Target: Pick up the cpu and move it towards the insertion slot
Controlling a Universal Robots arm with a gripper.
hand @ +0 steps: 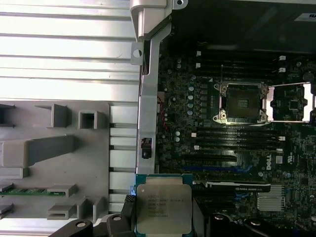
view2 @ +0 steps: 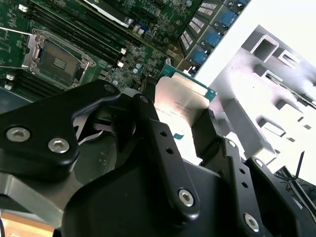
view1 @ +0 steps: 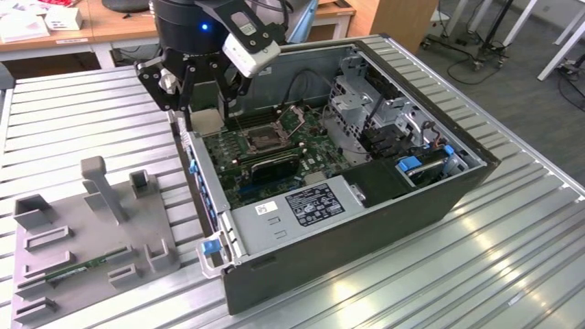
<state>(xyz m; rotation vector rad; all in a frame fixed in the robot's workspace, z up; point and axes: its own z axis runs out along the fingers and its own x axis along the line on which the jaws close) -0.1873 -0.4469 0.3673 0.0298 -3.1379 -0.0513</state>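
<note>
Where fingers clamp, cpu between them, gripper above case edge

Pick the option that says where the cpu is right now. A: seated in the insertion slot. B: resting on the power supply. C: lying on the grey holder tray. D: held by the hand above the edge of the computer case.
D: in the first wrist view the hand grips the cpu over the case wall, while the insertion slot sits open and empty on the motherboard.
</note>
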